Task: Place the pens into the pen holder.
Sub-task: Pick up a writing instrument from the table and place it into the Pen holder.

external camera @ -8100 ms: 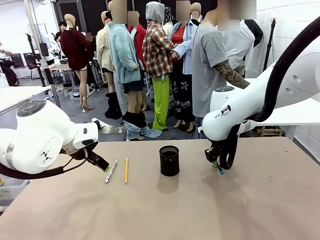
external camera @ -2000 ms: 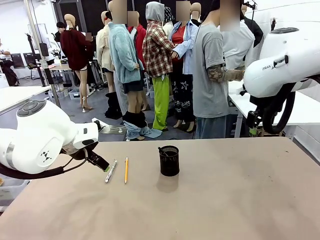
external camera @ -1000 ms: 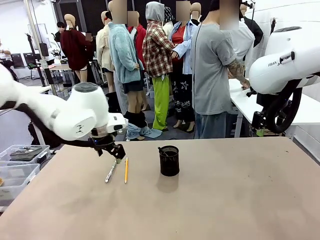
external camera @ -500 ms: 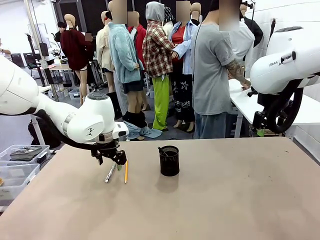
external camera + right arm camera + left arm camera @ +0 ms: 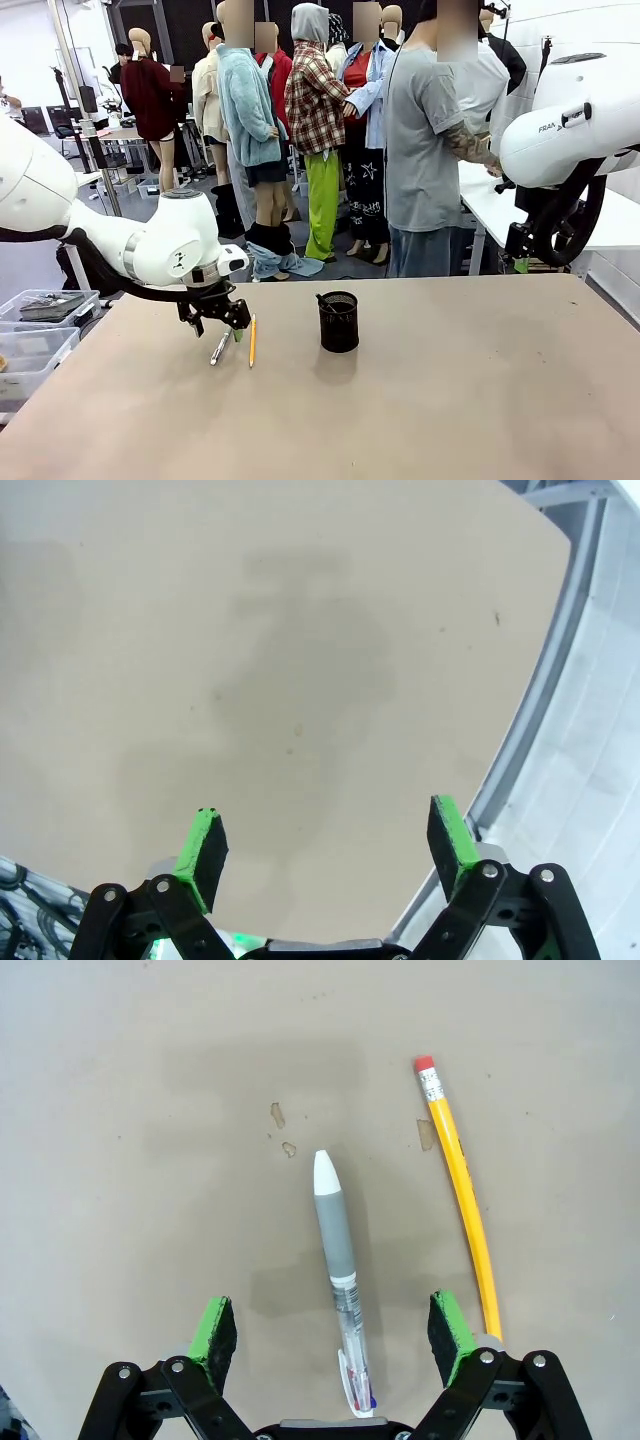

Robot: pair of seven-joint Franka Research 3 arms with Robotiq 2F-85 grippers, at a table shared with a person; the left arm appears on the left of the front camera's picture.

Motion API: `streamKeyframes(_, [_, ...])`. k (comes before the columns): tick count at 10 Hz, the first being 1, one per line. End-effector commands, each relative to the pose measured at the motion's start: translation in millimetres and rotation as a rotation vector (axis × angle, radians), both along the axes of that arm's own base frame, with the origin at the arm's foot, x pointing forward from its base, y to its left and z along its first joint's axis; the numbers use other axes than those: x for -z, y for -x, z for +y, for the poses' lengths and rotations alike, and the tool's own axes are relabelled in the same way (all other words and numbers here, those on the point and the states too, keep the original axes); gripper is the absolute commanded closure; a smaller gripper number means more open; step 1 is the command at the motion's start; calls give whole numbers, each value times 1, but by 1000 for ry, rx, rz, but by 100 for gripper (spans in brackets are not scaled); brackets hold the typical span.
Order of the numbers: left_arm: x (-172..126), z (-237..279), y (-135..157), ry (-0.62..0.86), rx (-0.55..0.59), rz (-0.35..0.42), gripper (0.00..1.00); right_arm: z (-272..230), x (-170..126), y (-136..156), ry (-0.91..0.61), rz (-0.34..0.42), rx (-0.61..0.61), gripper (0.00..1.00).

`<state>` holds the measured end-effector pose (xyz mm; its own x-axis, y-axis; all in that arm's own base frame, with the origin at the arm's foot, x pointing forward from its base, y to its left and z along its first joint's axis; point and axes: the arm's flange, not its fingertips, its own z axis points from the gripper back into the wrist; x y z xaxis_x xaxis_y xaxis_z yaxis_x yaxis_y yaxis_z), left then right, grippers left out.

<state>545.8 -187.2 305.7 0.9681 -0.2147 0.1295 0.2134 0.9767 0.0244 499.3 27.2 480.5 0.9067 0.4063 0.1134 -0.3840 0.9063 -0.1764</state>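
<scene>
A silver-white pen (image 5: 338, 1271) (image 5: 219, 348) lies flat on the table, between the open fingers of my left gripper (image 5: 335, 1328) (image 5: 220, 322), which hangs just above it. An orange-yellow pencil (image 5: 459, 1181) (image 5: 252, 339) with a red eraser lies beside the pen, outside the green pad on that side. The black mesh pen holder (image 5: 339, 321) stands upright in the middle of the table, with a dark pen (image 5: 324, 301) leaning inside it. My right gripper (image 5: 330, 845) is open and empty, high above the table's right part.
A person in a grey shirt (image 5: 422, 140) stands behind the far edge of the table (image 5: 420, 400). Plastic bins (image 5: 40, 320) sit off the table's left side. The table's right edge (image 5: 520, 720) runs past the right gripper.
My left arm has swung in from the left and come down over the silver-white pen, settling slightly lower and to the left in the last half second. The right arm stays raised.
</scene>
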Motion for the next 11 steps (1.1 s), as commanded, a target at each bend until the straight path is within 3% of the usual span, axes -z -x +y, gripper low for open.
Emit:
streamKeyframes(1, [3, 0, -12, 12, 10, 26, 3, 0, 0, 0, 10, 1, 1, 0])
streamKeyframes(2, [4, -1, -11, -11, 9, 23, 14, 0, 0, 0, 10, 1, 1, 0])
streamKeyframes(6, [4, -4, -10, -49, 25, 48, 93, 0, 0, 0, 10, 1, 1, 0])
streamKeyframes(7, [3, -4, -11, -54, 27, 55, 100, 0, 0, 0, 10, 1, 1, 0])
streamKeyframes(11, [4, -2, -11, -66, 40, 75, 100, 0, 0, 0, 10, 1, 1, 0])
